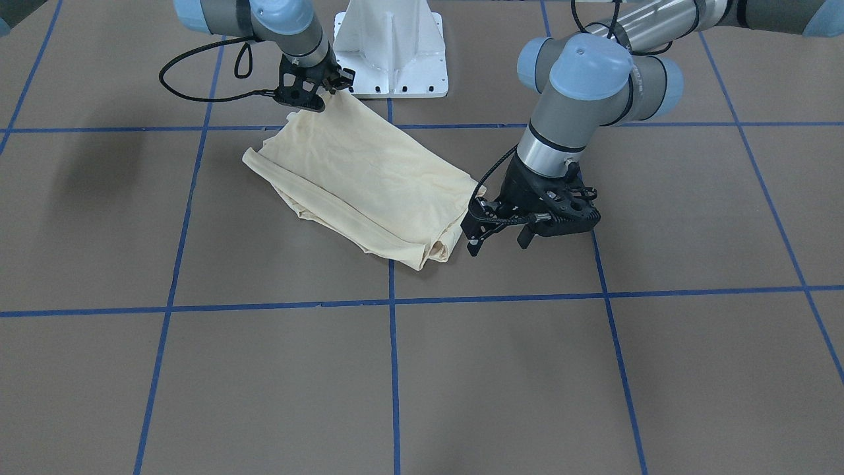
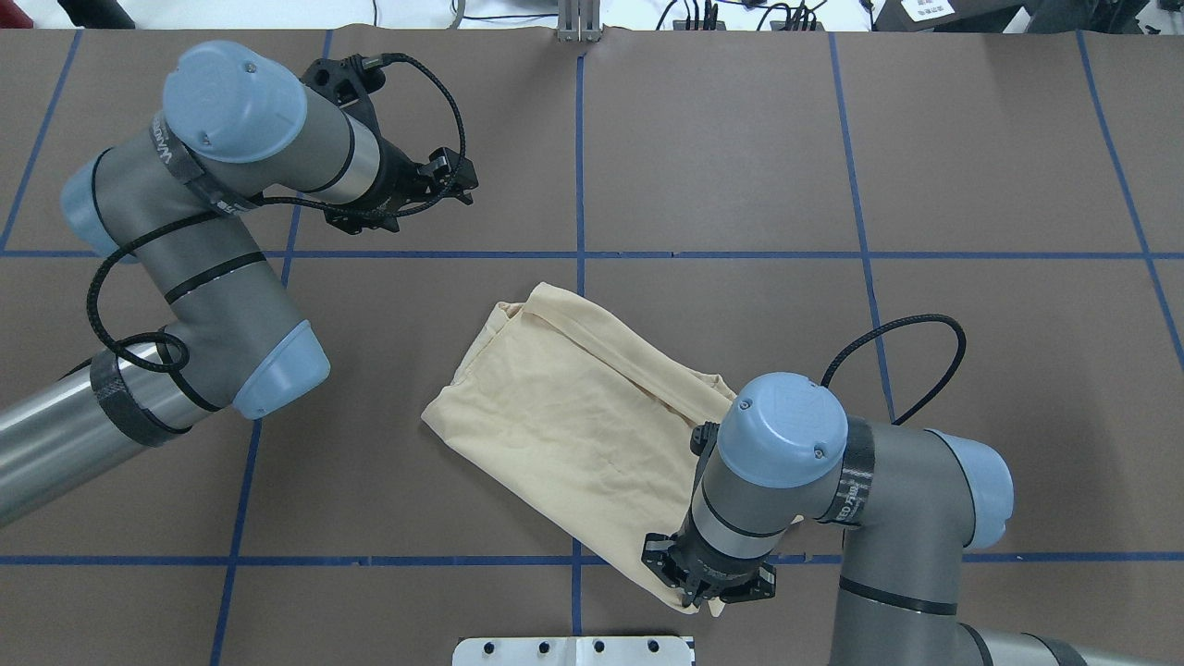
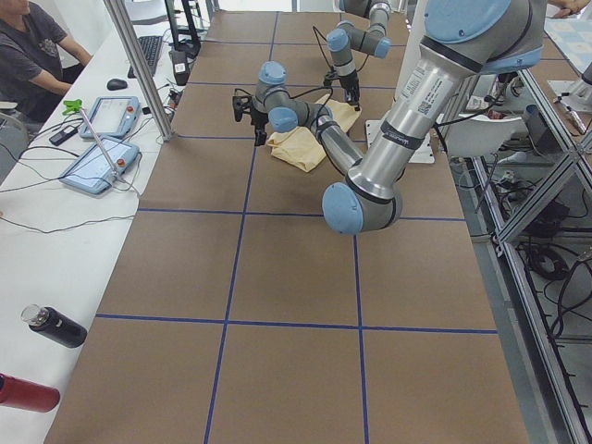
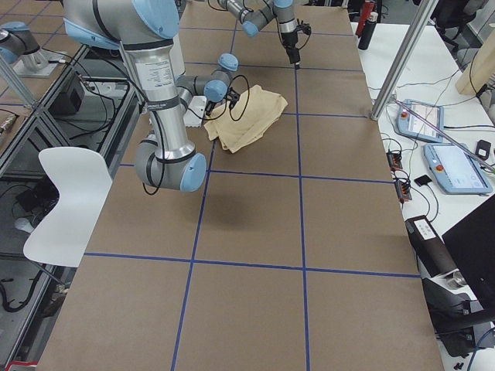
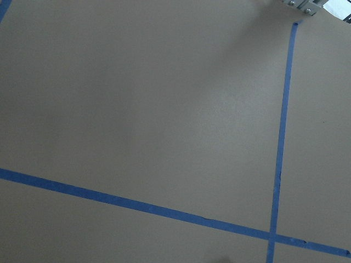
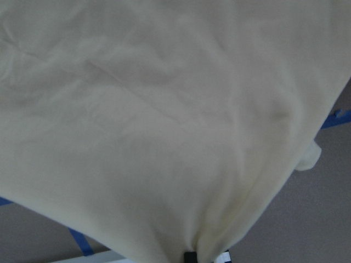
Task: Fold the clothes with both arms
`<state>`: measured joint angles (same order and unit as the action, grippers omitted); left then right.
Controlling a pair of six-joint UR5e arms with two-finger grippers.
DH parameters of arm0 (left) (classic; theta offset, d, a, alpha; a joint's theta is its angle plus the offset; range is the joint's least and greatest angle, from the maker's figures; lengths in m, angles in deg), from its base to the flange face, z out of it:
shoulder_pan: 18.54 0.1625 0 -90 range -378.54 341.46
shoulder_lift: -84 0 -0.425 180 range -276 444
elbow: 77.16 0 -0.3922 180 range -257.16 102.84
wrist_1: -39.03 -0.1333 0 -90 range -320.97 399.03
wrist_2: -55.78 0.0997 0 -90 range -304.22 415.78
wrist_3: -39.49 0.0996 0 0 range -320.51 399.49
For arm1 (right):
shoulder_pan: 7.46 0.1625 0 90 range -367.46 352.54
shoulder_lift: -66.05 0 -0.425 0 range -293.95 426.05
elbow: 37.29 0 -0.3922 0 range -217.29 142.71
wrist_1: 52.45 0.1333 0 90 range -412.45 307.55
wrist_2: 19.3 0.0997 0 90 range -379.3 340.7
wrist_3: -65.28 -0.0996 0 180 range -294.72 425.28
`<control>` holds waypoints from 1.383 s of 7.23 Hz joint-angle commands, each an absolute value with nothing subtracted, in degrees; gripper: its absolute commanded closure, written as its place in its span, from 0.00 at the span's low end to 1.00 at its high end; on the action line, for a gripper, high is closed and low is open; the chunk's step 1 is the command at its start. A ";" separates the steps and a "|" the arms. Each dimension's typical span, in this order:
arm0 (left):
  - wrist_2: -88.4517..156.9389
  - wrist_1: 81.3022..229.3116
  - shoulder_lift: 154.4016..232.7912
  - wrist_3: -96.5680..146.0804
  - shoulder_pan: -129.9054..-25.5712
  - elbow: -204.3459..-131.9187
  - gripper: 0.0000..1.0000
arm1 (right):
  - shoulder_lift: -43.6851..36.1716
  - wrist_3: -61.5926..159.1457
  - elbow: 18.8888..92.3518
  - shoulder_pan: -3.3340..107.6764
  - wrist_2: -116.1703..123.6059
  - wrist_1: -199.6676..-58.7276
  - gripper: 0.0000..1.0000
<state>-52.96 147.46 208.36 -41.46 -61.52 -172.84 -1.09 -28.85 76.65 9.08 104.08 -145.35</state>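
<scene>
The pale cream-yellow shirt (image 1: 369, 178) lies folded into a rough rectangle on the brown table, and its print is hidden. It also shows in the overhead view (image 2: 573, 416) and fills the right wrist view (image 6: 164, 137). My right gripper (image 1: 310, 89) is shut on the shirt's corner nearest the base and holds it slightly raised; it shows in the overhead view too (image 2: 708, 587). My left gripper (image 1: 498, 245) is open and empty, just beside the shirt's opposite corner and a little above the table. It also shows in the overhead view (image 2: 458, 176). The left wrist view shows only bare table and tape.
The white pedestal base (image 1: 392, 53) stands just behind the shirt. Blue tape lines (image 1: 393, 300) mark a grid on the table. A side table with tablets (image 3: 97, 157) and a seated operator (image 3: 28, 46) are beyond the table's far edge. A white chair (image 4: 62, 193) stands by the robot's side.
</scene>
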 commanded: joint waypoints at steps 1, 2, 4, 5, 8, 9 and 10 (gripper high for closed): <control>-53.03 147.40 208.37 -41.55 -61.52 -173.22 0.00 | -1.62 -28.94 77.75 8.98 103.83 -145.35 0.00; -53.21 147.31 207.93 -41.90 -61.17 -174.53 0.00 | -1.62 -28.94 79.50 10.02 103.83 -145.35 0.00; -53.21 144.69 203.13 -43.82 -56.20 -181.35 0.00 | -1.01 -28.25 81.01 15.36 103.31 -145.00 0.00; -52.69 144.76 201.18 -48.71 -52.68 -182.71 0.00 | -0.23 -27.45 81.01 17.65 102.61 -144.83 0.00; -45.74 145.98 198.80 -57.53 -45.18 -182.54 0.00 | 1.45 -26.83 81.37 22.24 102.16 -144.82 0.00; -45.65 149.47 196.79 -57.54 -45.17 -182.46 0.00 | 1.45 -26.83 81.37 22.25 101.73 -144.82 0.00; -45.65 151.16 195.90 -57.46 -45.09 -181.32 0.00 | 1.54 -26.83 81.28 22.25 101.11 -144.82 0.00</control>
